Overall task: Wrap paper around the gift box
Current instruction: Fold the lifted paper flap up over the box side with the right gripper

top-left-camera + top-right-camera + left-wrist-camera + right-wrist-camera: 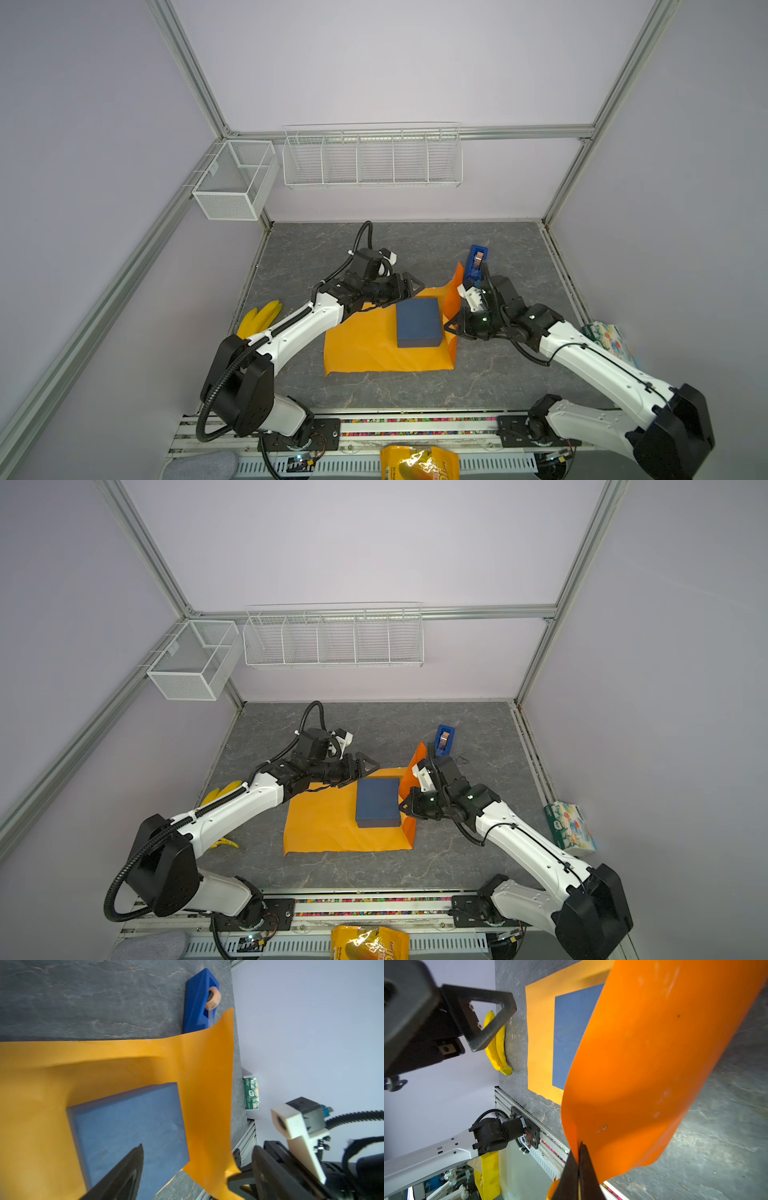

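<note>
The gift box (417, 322) lay flat on the paper (361, 349), long axis 12-to-6 o'clock. The right gripper (579, 1146) clenched the paper's raised 3 o'clock edge; the left gripper (409, 291) gaped empty.

The gift box (377, 802) sits on paper (324, 825); right jaws pinch its raised edge; left jaws apart.

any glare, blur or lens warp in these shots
In both top views the light is even with soft shadows, the frame posts splay from the wide lens, and the snack bag glints; in the left wrist view the gift box looks soft; in the right wrist view the lifted paper sits close, oversaturated, and the left gripper is blurred.
</note>
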